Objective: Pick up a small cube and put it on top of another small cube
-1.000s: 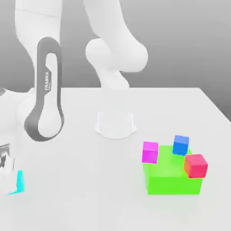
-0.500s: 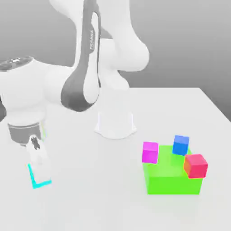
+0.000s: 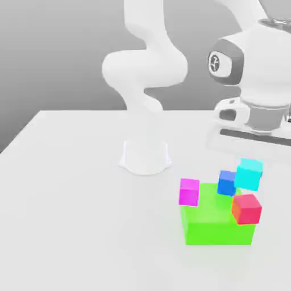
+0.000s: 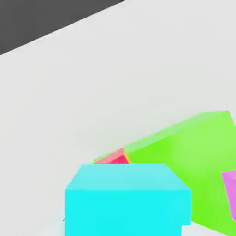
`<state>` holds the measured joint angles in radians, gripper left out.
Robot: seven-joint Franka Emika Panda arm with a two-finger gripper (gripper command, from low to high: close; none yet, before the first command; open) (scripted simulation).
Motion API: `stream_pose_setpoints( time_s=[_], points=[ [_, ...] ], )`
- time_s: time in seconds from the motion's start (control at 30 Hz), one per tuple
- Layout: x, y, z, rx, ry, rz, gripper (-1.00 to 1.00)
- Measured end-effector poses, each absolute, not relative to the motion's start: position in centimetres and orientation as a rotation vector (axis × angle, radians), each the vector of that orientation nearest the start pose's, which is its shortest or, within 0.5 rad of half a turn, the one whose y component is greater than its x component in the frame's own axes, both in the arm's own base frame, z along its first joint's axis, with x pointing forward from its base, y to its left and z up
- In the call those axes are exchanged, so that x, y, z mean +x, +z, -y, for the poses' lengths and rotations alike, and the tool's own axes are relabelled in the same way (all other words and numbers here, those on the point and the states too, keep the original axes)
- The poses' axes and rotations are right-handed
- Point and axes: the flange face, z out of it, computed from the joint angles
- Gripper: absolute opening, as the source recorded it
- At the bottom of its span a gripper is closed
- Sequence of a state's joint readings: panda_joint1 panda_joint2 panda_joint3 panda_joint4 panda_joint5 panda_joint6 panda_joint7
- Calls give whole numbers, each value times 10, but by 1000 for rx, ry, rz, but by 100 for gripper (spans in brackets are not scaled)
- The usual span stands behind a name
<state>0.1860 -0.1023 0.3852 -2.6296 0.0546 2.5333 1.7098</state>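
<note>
Exterior view: white arm (image 3: 149, 62) arching over from its round base (image 3: 145, 157) on the white table (image 3: 74, 216), hand (image 3: 256, 96) hanging high toward the exterior view's right. Below the hand, small cyan cube (image 3: 249, 174) lifted clear of the table, pinched in the closed gripper (image 3: 250, 165), hanging just above the cluster of blocks. Directly beside it on the exterior view's left, darker blue cube (image 3: 227, 182), overlapping it in this picture; whether touching, impossible to tell. Underneath, red cube (image 3: 246, 208) at the near right corner of the large green block (image 3: 213, 224), tilted and sticking out past the block's edge. Magenta cube (image 3: 189, 191) at the block's left far corner, likewise overhanging. Green block resting flat on the table, well apart from the arm's base. Hand view: cyan cube (image 4: 126, 199) close up in the foreground, top face and one side face in sight, held square to the camera. Beyond it, a sliver of the red cube (image 4: 114, 158) peeking over the cyan top edge, against the green block (image 4: 193, 152). Magenta cube (image 4: 230, 191) cut off at the picture's edge, against the green surface. White table (image 4: 92, 83) stretching away to a dark backdrop.
</note>
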Motion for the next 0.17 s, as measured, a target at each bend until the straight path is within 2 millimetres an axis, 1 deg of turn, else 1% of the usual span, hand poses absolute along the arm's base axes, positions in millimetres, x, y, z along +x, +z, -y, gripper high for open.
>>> stream_pose_setpoints(
  time_s=[0.07,0.1,0.17],
  points=[
    [359,259,-230,-2610,-5,-1750,-100],
    [358,253,-230,-2610,-3,-1747,100],
    [358,253,-229,-2608,-3,-1751,100]
  ],
)
